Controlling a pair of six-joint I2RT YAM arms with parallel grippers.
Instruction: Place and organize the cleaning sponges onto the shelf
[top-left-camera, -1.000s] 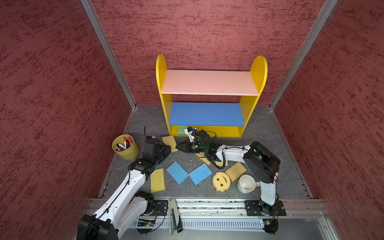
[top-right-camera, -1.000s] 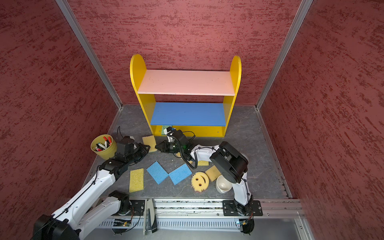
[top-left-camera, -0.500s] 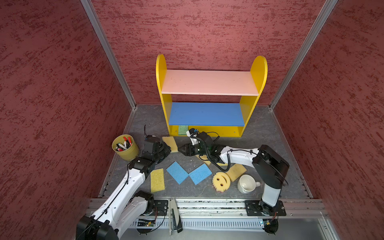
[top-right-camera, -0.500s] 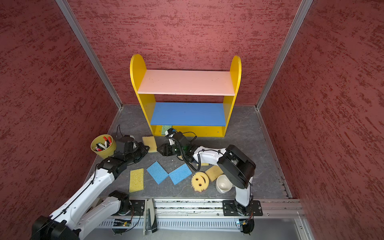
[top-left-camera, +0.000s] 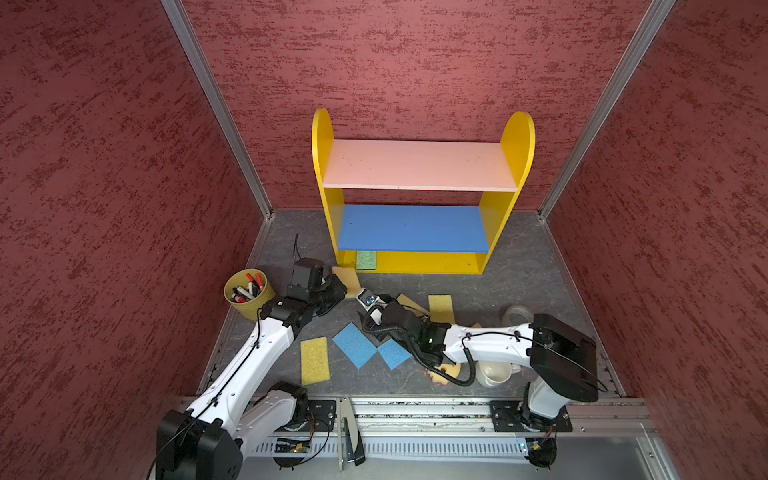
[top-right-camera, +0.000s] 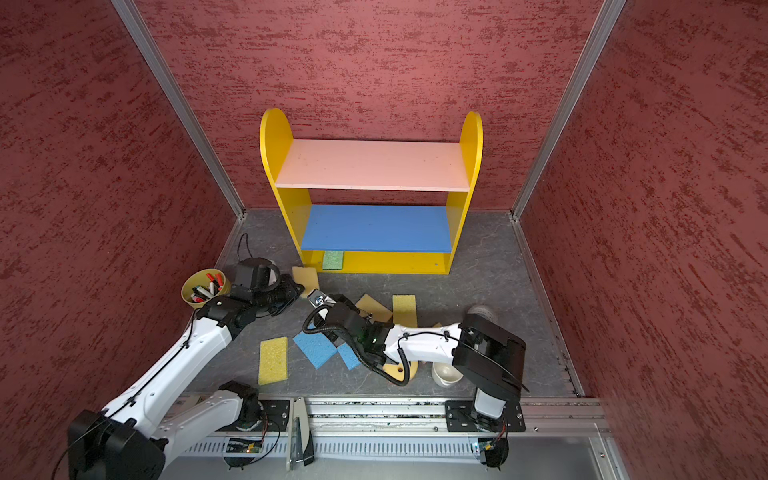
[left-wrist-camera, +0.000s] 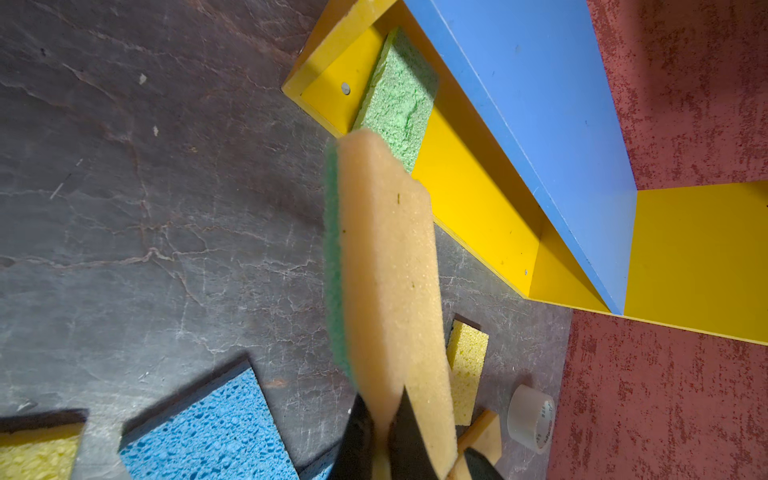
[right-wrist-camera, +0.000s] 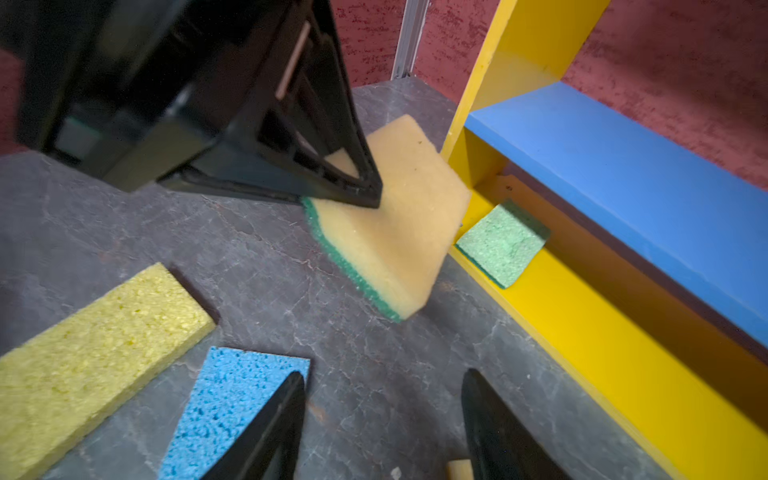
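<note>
While the left gripper (left-wrist-camera: 382, 428) is clamped on the tan sponge (left-wrist-camera: 386, 257), holding it just in front of the shelf (top-left-camera: 428, 266) at its left corner, the right gripper (right-wrist-camera: 382, 395) hangs empty, jaws apart, above the floor (top-left-camera: 519, 270). One green sponge (top-left-camera: 366, 260) lies on the bottom board, left end.

Over on the left, a yellow cup (top-left-camera: 249, 309) stands upright on the grey surface (top-left-camera: 528, 266), stuffed with markers (top-left-camera: 248, 287), red caps showing. Front right, a white mug (top-left-camera: 496, 376) sits mouth up, partly hidden. Just behind it lies what looks like a roll of clear tape (left-wrist-camera: 532, 417). Red textured walls (top-left-camera: 395, 62) close in all round.
</note>
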